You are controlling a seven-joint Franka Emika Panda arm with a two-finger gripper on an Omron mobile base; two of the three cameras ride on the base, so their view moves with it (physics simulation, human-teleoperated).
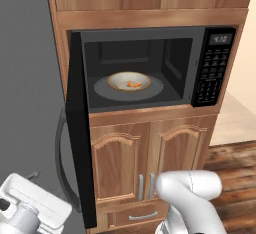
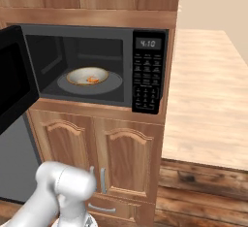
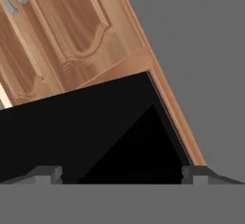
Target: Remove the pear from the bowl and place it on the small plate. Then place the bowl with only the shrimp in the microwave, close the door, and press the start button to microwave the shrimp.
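Two finger tips (image 3: pixel 48 174) are showing at the bottom of the hand view, one lower left and one lower right, so the gripper (image 3: pixel 122 175) is standing wide apart and carrying nothing. Between and above the tips the black door (image 3: pixel 95 122) is occupying the lower centre of that frame, its corner pointing toward the upper right; it is close to the tips, though contact cannot be confirmed. Wooden cabinet doors (image 3: pixel 62 31) are sitting in the upper left of the hand view, grey wall to the right.

In the left base view the door is hanging open at the left of the frame, seen nearly edge-on. Farther back, the microwave (image 1: pixel 150 68) cavity is lying open in the upper centre. The bowl (image 1: pixel 129 81) is resting on the grey turntable (image 1: pixel 102 90), and the shrimp (image 1: pixel 132 83) is lying inside it as an orange speck. No pear is visible in the bowl.

Judgement: loading looks done, and closing the door is the step in hand.

To do it well:
- Be pressing on the outer face of the door near its free edge, far from the hinge, for leverage.
- Be sweeping along the door's arc, not straight ahead.
- Be keeping the fingers clear of the cavity opening.
- Be pushing until the door seats flush, before turning to the keypad (image 2: pixel 147 83) at right centre of the right base view.
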